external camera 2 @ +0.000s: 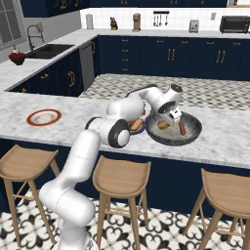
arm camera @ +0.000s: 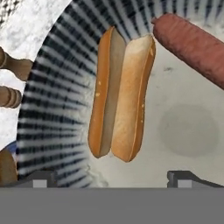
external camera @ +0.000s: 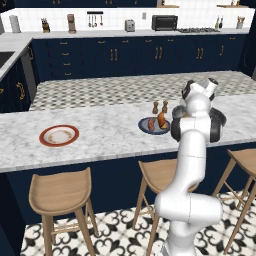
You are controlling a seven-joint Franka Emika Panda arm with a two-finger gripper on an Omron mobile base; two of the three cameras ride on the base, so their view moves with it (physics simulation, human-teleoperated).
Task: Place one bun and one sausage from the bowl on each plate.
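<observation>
Here the claw [arm camera: 112,177] is held wide open and empty directly above the split orange-brown bun [arm camera: 120,94], which lies in the dark grey shallow bowl [arm camera: 52,109], presumably for a straight descent; a reddish-brown sausage [arm camera: 192,46] is seen just beyond.

bun [arm camera: 120,98] clear both sides, sausage [arm camera: 192,46] apart

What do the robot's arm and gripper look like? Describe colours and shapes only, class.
The arm is made of smooth, glossy white rounded segments linked by dark grey, disc-shaped joints. The gripper ends in two small, dark, blocky fingertips. No cables or markings are visible.
</observation>
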